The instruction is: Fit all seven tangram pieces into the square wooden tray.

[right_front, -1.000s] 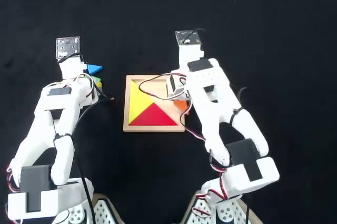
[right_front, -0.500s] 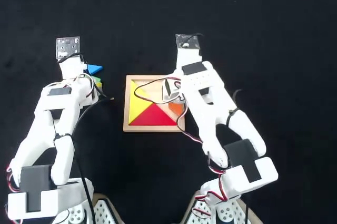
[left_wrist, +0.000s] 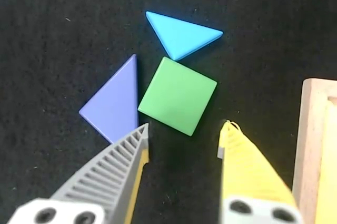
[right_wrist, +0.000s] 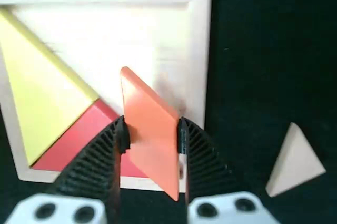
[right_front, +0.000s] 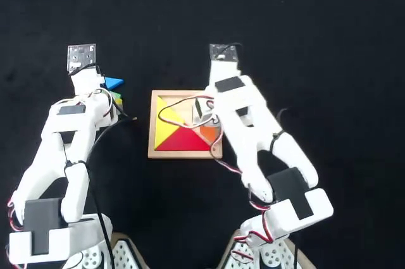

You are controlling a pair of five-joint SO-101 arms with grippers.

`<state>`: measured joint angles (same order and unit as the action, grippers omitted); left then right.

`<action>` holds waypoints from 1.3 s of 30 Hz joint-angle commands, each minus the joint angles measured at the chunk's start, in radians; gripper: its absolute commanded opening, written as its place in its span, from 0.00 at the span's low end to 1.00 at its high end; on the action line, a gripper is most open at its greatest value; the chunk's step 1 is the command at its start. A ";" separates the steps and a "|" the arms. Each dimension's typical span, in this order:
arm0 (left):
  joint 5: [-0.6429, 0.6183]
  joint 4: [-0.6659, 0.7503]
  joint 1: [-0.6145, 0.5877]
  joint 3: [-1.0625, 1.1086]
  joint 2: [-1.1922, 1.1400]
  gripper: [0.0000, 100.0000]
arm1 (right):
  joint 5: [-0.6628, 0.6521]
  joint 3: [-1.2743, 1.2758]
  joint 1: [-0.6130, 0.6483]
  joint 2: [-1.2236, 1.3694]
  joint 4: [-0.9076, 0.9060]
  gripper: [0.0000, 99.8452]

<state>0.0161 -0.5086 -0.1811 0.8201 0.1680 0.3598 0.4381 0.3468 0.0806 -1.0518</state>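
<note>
The square wooden tray lies mid-table and holds a yellow triangle and a red triangle. My right gripper is shut on an orange parallelogram, held flat by its sides above the tray's bare floor near its right rim. To the left of the tray my left gripper stands open just short of a green square. A purple triangle and a blue triangle lie against that square. A cream triangle rests on the cloth outside the tray's right side.
Black cloth covers the table. Both arms' wires hang loose, and the right arm's wire loops over the tray. The tray's rim lies close beside my left gripper's yellow finger.
My right arm has moved only slightly left with the orange parallelogram, still over the tray's right part. The left arm has kept still.
</note>
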 commanded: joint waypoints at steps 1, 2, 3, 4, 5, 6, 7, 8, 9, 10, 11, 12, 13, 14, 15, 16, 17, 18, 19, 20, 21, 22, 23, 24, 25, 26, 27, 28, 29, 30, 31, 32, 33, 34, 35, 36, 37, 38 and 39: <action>-0.009 0.015 -0.002 -0.005 0.005 0.22 | 0.011 -0.031 0.015 0.030 0.038 0.02; -0.009 0.015 -0.002 -0.005 0.005 0.22 | 0.011 -0.039 0.015 0.044 0.038 0.02; -0.009 0.015 -0.002 -0.005 0.005 0.22 | 0.011 -0.047 0.015 0.056 0.038 0.02; -0.009 0.015 -0.002 -0.005 0.005 0.22 | 0.011 -0.051 0.015 0.065 0.037 0.02; -0.009 0.015 -0.002 -0.005 0.005 0.22 | 0.011 -0.054 0.017 0.071 0.037 0.02; -0.009 0.015 -0.002 -0.005 0.005 0.22 | 0.011 -0.054 0.017 0.071 0.037 0.02; -0.009 0.015 -0.002 -0.005 0.005 0.22 | 0.011 -0.054 0.017 0.071 0.037 0.02; -0.009 0.015 -0.002 -0.005 0.005 0.22 | 0.011 -0.054 0.017 0.071 0.037 0.02; -0.009 0.015 -0.002 -0.005 0.005 0.22 | 0.009 -0.054 0.017 0.071 0.037 0.02; -0.009 0.015 -0.002 -0.005 0.005 0.22 | 0.009 -0.054 0.015 0.071 0.035 0.02; -0.009 0.015 -0.002 -0.005 0.005 0.22 | 0.009 -0.054 0.015 0.071 0.035 0.02; -0.009 0.015 -0.002 -0.005 0.005 0.22 | 0.009 -0.054 0.015 0.071 0.035 0.02; -0.009 0.015 -0.002 -0.005 0.005 0.22 | 0.006 -0.054 0.015 0.071 0.034 0.02; -0.009 0.015 -0.002 -0.005 0.005 0.22 | 0.003 -0.056 0.015 0.071 0.023 0.02; -0.009 0.015 -0.002 -0.005 0.005 0.22 | 0.003 -0.061 0.015 0.071 0.008 0.02; -0.009 0.015 -0.002 -0.005 0.005 0.22 | 0.003 -0.071 0.015 0.071 -0.008 0.02; -0.009 0.015 -0.002 -0.005 0.005 0.22 | 0.003 -0.082 0.014 0.071 -0.025 0.02; -0.009 0.015 -0.002 -0.005 0.005 0.22 | 0.003 -0.091 0.011 0.071 -0.040 0.02; -0.009 0.015 -0.002 -0.005 0.005 0.22 | 0.003 -0.099 0.009 0.071 -0.051 0.02; -0.009 0.015 -0.002 -0.005 0.005 0.22 | 0.003 -0.104 0.009 0.071 -0.058 0.02; -0.009 0.015 -0.002 -0.005 0.005 0.22 | 0.003 -0.105 0.009 0.071 -0.063 0.02; -0.009 0.015 -0.002 -0.005 0.005 0.22 | 0.002 -0.105 0.011 0.071 -0.063 0.02; -0.009 0.015 -0.002 -0.005 0.005 0.22 | 0.002 -0.105 0.012 0.071 -0.063 0.02; -0.009 0.015 -0.002 -0.005 0.005 0.22 | 0.002 -0.105 0.014 0.071 -0.063 0.02; -0.009 0.015 -0.002 -0.005 0.005 0.22 | 0.002 -0.105 0.015 0.071 -0.063 0.02; -0.009 0.015 -0.002 -0.005 0.005 0.22 | 0.002 -0.107 0.015 0.071 -0.063 0.02; -0.009 0.015 -0.002 -0.005 0.005 0.22 | 0.002 -0.108 0.014 0.071 -0.064 0.03; -0.009 0.015 -0.002 -0.005 0.005 0.22 | 0.005 -0.110 0.012 0.071 -0.064 0.05; -0.009 0.015 -0.002 -0.005 0.005 0.22 | 0.005 -0.110 0.012 0.071 -0.066 0.07; -0.009 0.015 -0.002 -0.005 0.005 0.22 | 0.003 -0.110 0.012 0.071 -0.069 0.10; -0.009 0.015 -0.002 -0.005 0.005 0.22 | 0.003 -0.110 0.012 0.071 -0.069 0.12; -0.009 0.015 -0.002 -0.005 0.005 0.22 | 0.003 -0.110 0.012 0.071 -0.069 0.12; -0.009 0.015 -0.002 -0.005 0.005 0.22 | 0.002 -0.110 0.012 0.071 -0.069 0.12; -0.009 0.015 -0.002 -0.005 0.005 0.22 | 0.002 -0.110 0.012 0.071 -0.069 0.12; -0.009 0.015 -0.002 -0.005 0.005 0.22 | 0.002 -0.110 0.012 0.071 -0.069 0.12; -0.009 0.015 -0.002 -0.005 0.005 0.22 | 0.002 -0.110 0.012 0.071 -0.069 0.12; -0.009 0.015 -0.002 -0.005 0.005 0.22 | 0.002 -0.110 0.012 0.071 -0.069 0.12; -0.009 0.015 -0.002 -0.005 0.005 0.22 | 0.000 -0.110 0.014 0.071 -0.069 0.12; -0.009 0.015 -0.002 -0.005 0.005 0.22 | 0.000 -0.110 0.017 0.071 -0.069 0.13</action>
<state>0.0161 -0.5086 -0.1811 0.8201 0.1680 0.3598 0.3828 0.3560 0.1542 -1.1086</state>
